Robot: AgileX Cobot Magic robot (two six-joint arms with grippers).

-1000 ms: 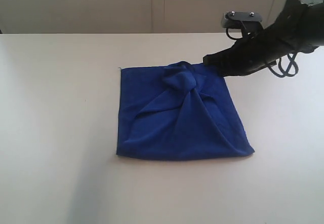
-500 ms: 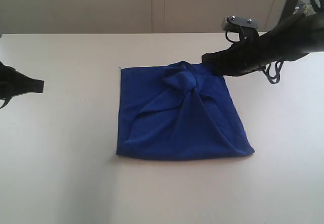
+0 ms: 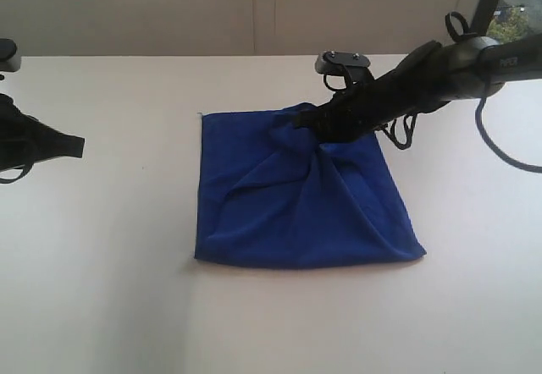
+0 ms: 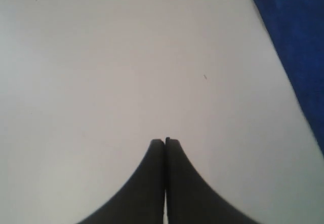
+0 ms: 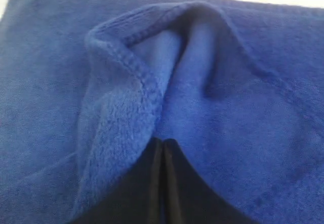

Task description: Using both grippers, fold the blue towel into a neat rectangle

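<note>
Since the earlier frames the right gripper (image 3: 300,121) has slid in from the far right corner of the blue towel (image 3: 279,217) onto the raised bunch near its far edge. That bunch now looks lower and is partly hidden behind the arm. The left gripper (image 3: 79,145), absent at first, has come in from the left edge of the exterior view and hangs over the bare table (image 3: 118,272), well apart from the cloth. In that view the towel lies roughly square near the middle of the table, with creases fanning out from the spot where the right gripper's tip meets it. It is not yet a neat rectangle, so I judge the fold to be at an early, smoothing stage. The left wrist view shows the left gripper's two fingers (image 4: 152,183) pressed together with nothing between them. Pale tabletop lies ahead, and only an edge of blue cloth shows in one corner of the picture. The right wrist view shows that gripper's fingers (image 5: 179,188) also together, tips nosing into a puckered fold whose stitched hem (image 5: 132,57) curls over just ahead of them. No cloth is visibly pinched between them, so this reads as a push, not a grasp. Moving in on the bunch suggests the lump is being flattened or a grip sought, and the left arm would have to close on its side before any two-handed fold. Counted: one towel, two grippers, one table.
</note>
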